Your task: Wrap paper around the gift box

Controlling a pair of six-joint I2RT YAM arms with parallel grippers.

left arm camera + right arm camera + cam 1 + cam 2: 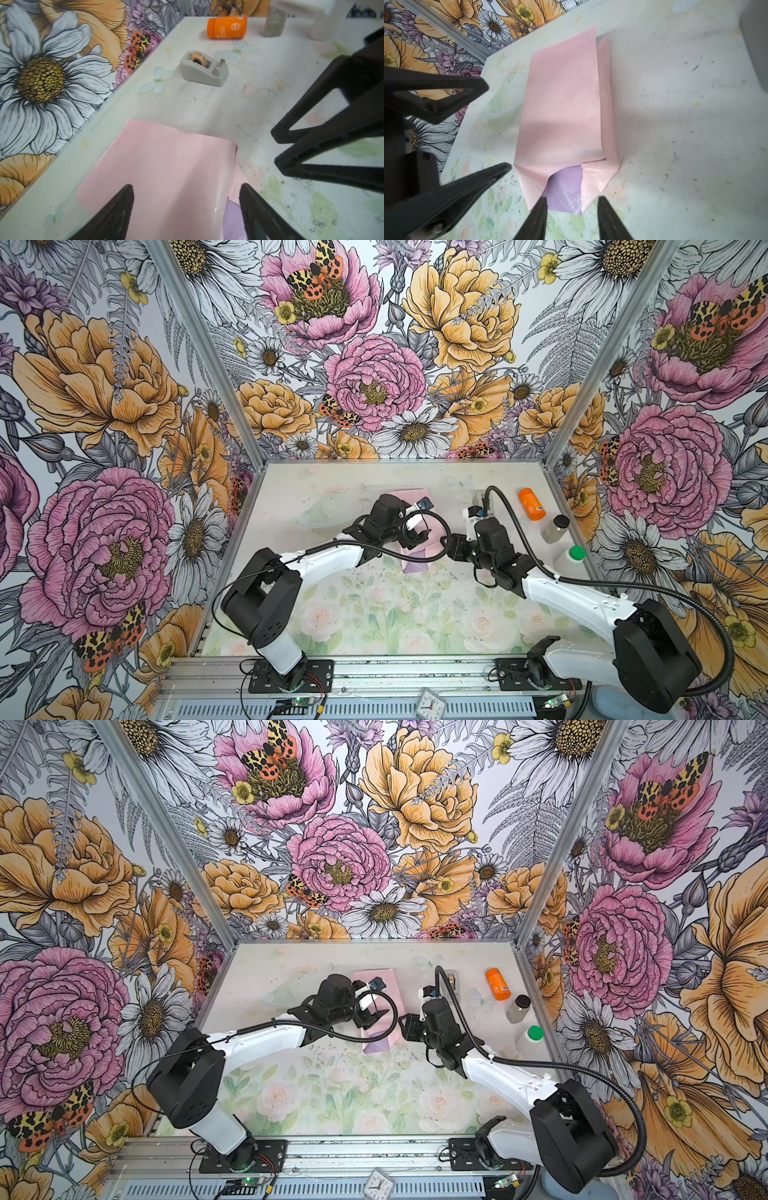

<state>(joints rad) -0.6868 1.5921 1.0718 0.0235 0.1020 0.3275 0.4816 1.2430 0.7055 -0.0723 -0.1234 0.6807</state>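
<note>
- The paper lies mid-table in both top views, folded into a long pink bundle with lilac showing at its near end. The gift box cannot be seen.
- In both top views the left gripper hangs over the bundle's middle. The right gripper sits just beside the bundle's right edge.
- In the left wrist view, the left gripper has its fingers spread wide above the pink face and pinches nothing. The right gripper is off to the side with its jaws parted. A grey tape dispenser and an orange bottle on its side lie farther off on the table.
- In the right wrist view, the right gripper has its jaws apart at the lilac end, gripping nothing. The left gripper is spread wide above the bundle.
</note>
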